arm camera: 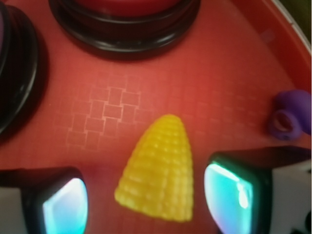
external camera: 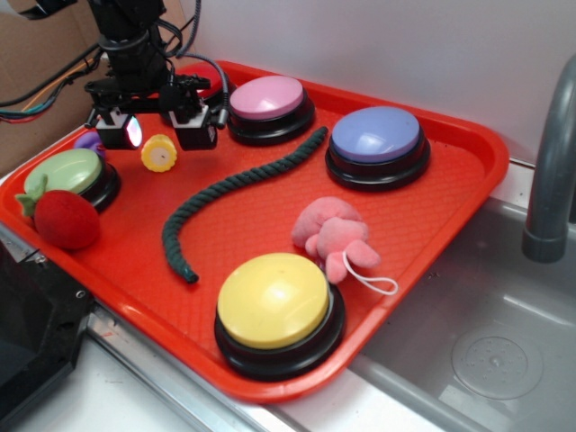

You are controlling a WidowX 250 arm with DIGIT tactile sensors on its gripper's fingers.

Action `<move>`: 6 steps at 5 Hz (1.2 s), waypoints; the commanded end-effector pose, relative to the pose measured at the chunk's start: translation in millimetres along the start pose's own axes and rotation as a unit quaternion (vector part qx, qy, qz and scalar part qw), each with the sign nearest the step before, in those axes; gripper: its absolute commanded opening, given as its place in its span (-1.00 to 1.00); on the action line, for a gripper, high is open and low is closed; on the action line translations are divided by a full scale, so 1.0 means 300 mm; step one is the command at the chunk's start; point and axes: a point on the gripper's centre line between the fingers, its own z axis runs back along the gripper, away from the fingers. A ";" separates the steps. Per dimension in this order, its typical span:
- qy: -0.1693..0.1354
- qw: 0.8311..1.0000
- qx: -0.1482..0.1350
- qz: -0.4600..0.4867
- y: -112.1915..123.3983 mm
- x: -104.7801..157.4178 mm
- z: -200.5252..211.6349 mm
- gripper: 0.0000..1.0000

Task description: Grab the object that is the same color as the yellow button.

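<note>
Setting: a red plastic tray (external camera: 468, 144) beside a metal sink (external camera: 504, 351), with a grey faucet (external camera: 551, 162) at the right edge.
Gripper: the black gripper (external camera: 159, 133) hangs over the tray's far left corner, fingers spread apart and holding nothing; the wrist view shows one fingertip (arm camera: 234, 192) on each side of the toy, with gaps between.
Target toy: the small yellow corn piece (external camera: 159, 153) lies on the tray between the open fingers, its pale flat end facing the exterior camera; in the wrist view its ridged tapered body (arm camera: 160, 178) sits centred low.
Yellow button: the large yellow dome button (external camera: 274, 301) sits at the tray's near edge, well apart from the corn.
Other buttons: pink (external camera: 267, 97), lavender (external camera: 376, 135), pale green (external camera: 65, 173), and a red one (arm camera: 127, 6) behind the gripper.
Other items: dark green rope (external camera: 236, 184), pink plush toy (external camera: 331, 236), red strawberry plush (external camera: 65, 218), small purple object (arm camera: 286, 119).
</note>
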 end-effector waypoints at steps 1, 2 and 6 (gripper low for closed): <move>-0.013 0.999 -0.036 -0.011 0.019 0.054 0.002 1.00; -0.018 0.999 -0.039 -0.008 0.011 0.057 -0.005 0.75; -0.020 0.998 -0.052 -0.019 -0.006 0.071 0.160 -1.00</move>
